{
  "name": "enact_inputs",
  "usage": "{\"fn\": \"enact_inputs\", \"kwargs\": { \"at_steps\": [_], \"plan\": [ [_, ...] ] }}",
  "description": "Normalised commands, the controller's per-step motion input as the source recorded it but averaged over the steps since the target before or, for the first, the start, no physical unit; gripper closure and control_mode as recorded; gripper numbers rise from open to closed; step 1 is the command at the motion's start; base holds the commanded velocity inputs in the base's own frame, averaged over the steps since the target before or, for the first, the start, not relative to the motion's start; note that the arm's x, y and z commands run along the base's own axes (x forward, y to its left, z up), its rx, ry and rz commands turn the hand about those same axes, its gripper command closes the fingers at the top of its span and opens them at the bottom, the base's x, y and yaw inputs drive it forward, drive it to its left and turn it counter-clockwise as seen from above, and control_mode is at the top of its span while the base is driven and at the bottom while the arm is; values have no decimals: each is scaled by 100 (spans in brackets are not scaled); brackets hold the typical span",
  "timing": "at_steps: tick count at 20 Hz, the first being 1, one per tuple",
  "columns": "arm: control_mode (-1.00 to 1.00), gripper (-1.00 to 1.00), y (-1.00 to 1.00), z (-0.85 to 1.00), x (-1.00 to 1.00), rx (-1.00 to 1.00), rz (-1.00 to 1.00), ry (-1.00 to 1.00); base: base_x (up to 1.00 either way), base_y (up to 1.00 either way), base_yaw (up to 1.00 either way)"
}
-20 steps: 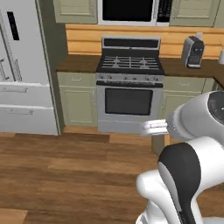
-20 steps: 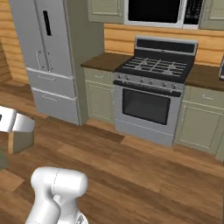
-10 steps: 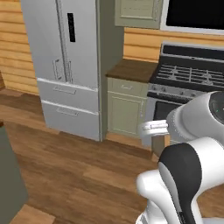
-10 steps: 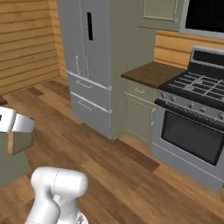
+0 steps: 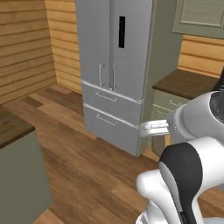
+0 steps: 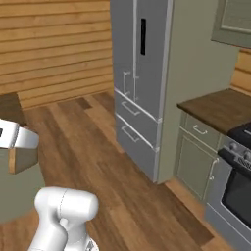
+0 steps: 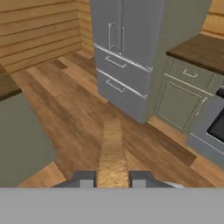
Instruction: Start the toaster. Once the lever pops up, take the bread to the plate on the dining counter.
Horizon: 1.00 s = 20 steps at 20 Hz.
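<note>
Bread point(image 7: 113, 153) slice sits pinched edge-on between the gripper point(image 7: 112, 179) fingers, seen from the hand cam as a narrow tan strip running straight out from the jaws, long axis pointing away from the hand toward the floor ahead. In the right base view the bread point(image 6: 20, 158) shows as a tan slab just under the white hand at far left.

Dining counter point(image 7: 17, 131), dark wood top on a sage-green base, lies to the left of the bread in the hand view, near but apart; same corner shows low left in the left base view point(image 5: 17, 175). Plate can't be seen from here, so where it lies on that top is unknown.

Judgement: carry step is under way, toaster part done; next move likely needs the base and arm to swing left over the counter edge.

Open room: bare wood floor point(image 5: 87, 175) between robot and counter. Fridge point(image 5: 116, 74), steel w/ double doors and two drawers, stands ahead, well apart. Green cabinet point(image 6: 196, 157) w/ dark worktop and a stove point(image 6: 235, 186) corner sit to the right.
</note>
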Motion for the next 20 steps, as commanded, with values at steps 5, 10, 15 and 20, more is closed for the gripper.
{"fn": "enact_inputs", "kwargs": {
  "at_steps": [5,10,15,20],
  "plan": [
    [100,100,0,0,0,0,0,0,100,-11,55],
    [100,100,0,0,0,0,0,0,100,-28,52],
    [100,100,0,0,0,0,0,0,100,-50,44],
    [100,100,0,0,0,0,0,0,100,-46,38]
  ]
}}
